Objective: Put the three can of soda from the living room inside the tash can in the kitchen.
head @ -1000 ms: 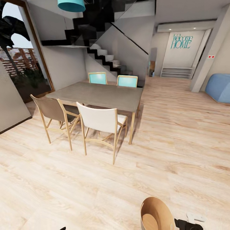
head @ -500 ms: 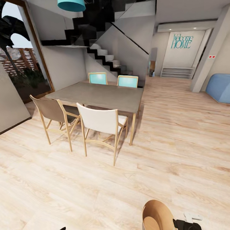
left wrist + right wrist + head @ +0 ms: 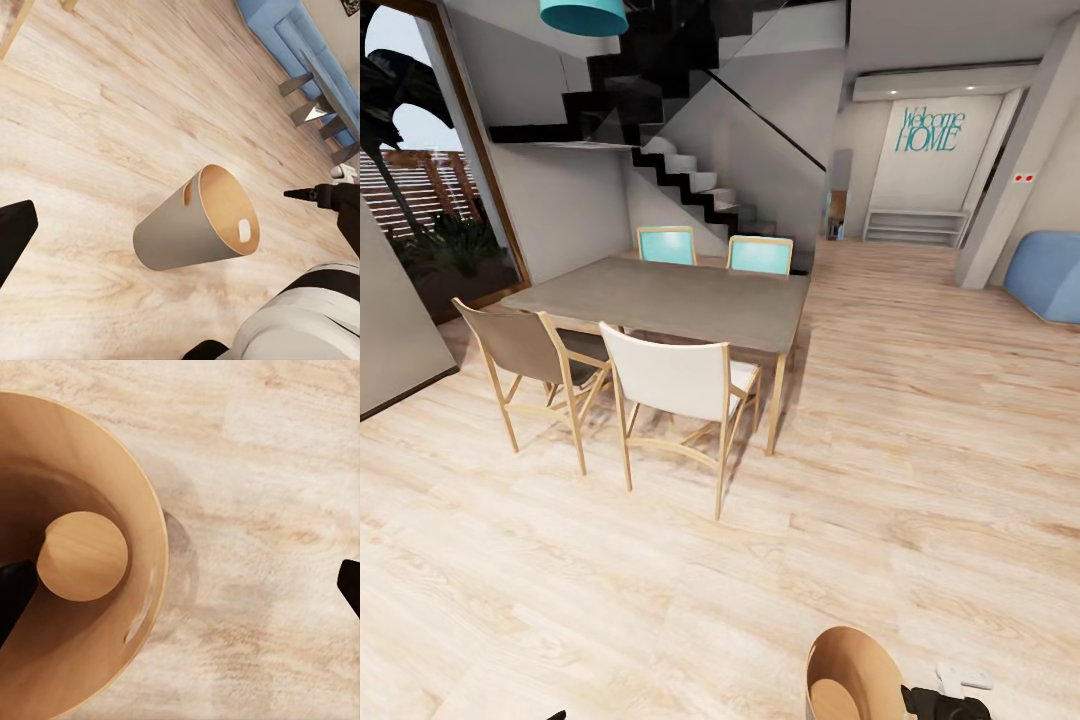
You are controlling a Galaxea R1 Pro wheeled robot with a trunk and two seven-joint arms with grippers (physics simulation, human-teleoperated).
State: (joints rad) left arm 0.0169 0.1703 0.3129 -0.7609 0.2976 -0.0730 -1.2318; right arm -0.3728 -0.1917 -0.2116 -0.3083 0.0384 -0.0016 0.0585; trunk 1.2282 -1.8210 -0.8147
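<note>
Head view barely shifts versus a second ago, so base nearly stationary by the dining table (image 3: 670, 300); tash can (image 3: 850, 675) standing on the floor, rim between open fingers of right hand (image 3: 950, 703), left hand open and empty, no cans visible inside.

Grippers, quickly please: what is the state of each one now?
Left gripper: open and empty.
Right gripper: fingers astride the tash can wall; open, not gripping it.
</note>
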